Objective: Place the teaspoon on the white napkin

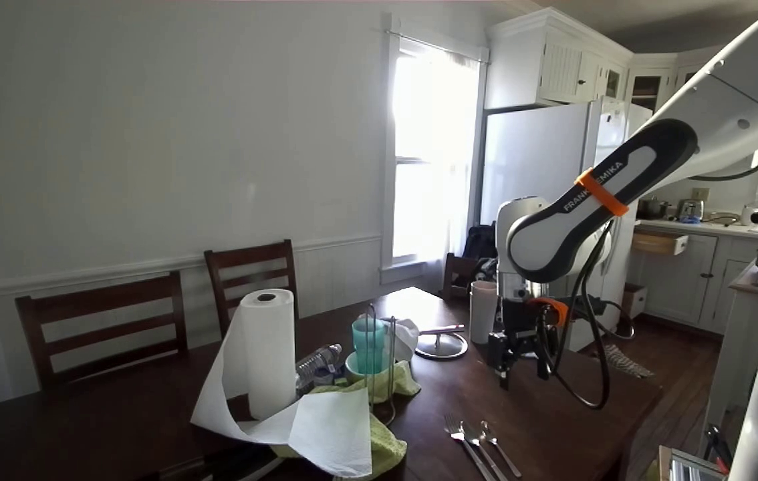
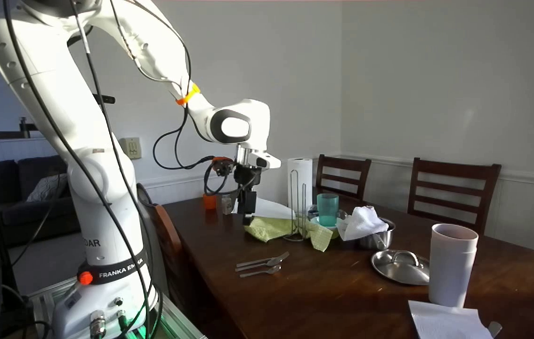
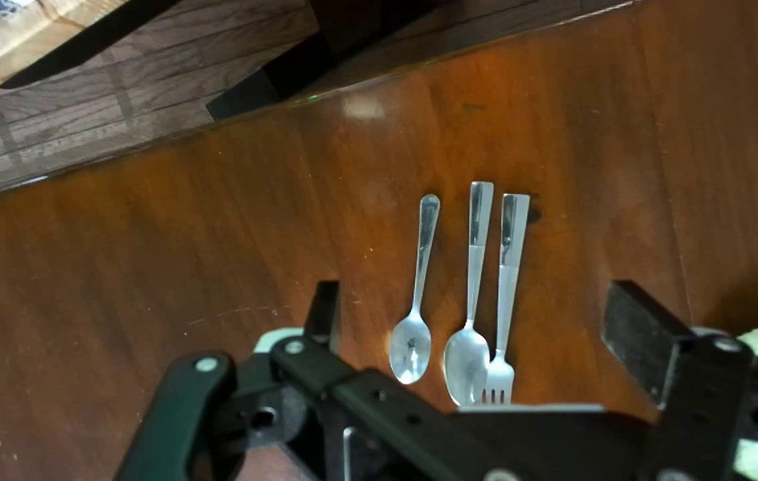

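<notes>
Gripper (image 1: 524,379) in the air, jaws wide apart; teaspoon (image 3: 410,347) lying on the table (image 2: 323,301).

The teaspoon's handle points to the table edge on the robot's side, with a larger spoon (image 3: 466,364) just beside it and a fork (image 3: 507,287) past that; of the three, it lies closest to the right-hand corner (image 1: 646,393) in an exterior view. The white napkin (image 2: 448,322) lies flat, well apart from the teaspoon, toward the far edge where a tall pale cup (image 2: 453,263) stands; it is hard to tell whether the cup's base rests on the napkin's margin.
</notes>
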Controlling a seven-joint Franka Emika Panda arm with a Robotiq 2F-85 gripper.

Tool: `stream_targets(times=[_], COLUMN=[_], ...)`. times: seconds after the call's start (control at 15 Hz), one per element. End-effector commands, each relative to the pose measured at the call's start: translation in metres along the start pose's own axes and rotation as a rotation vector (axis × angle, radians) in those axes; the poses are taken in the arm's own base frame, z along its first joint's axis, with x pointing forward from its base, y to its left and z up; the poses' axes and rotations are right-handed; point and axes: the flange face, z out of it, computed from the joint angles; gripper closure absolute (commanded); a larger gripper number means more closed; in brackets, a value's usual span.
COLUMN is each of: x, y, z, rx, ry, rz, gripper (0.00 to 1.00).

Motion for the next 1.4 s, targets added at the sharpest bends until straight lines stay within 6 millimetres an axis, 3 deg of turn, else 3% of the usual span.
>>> stream_targets(times=[0.0, 0.07, 0.47, 0.53, 1.0, 1.33], x=[0.007, 0.003, 0.006, 0.011, 0.017, 0.035], y=[0.005, 0.003, 0.004, 0.003, 0.020, 0.030], z=[0.023, 0.012, 0.023, 0.035, 0.100, 0.116], rx=[-0.004, -0.006, -0.011, -0.002, -0.068, -0.073], ry=[-0.031, -0.026, -0.042, -0.136, -0.258, -0.272], rz=[0.019, 0.009, 0.015, 0.033, 0.078, 0.114], gripper=[0.00, 0.00, 0.00, 0.00, 0.00, 0.00])
